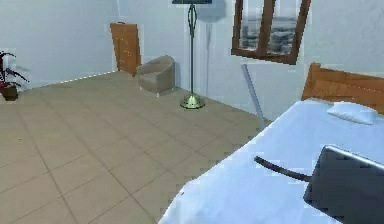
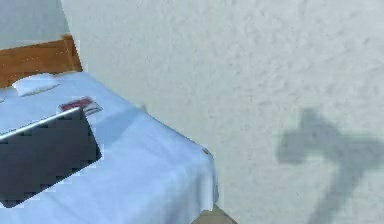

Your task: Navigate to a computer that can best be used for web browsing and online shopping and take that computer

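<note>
Laptop (image 1: 348, 186) lying on the blue bed (image 1: 235, 190), at the forward view's lower right.

Across the tiled room, from the left, stand a potted plant (image 1: 6, 76), a wooden cabinet (image 1: 126, 47), an armchair (image 1: 157, 74), a floor lamp (image 1: 192, 58) and a window (image 1: 270, 30). On the bed a dark strap (image 1: 281, 167) lies just left of the laptop, with the pillow (image 1: 352, 112) and headboard (image 1: 345, 86) beyond. In the arm side view the laptop sits at the left, a small reddish flat thing (image 2: 80, 105) just behind it. Where the hand is relative to the laptop, and its state, cannot be told.
</note>
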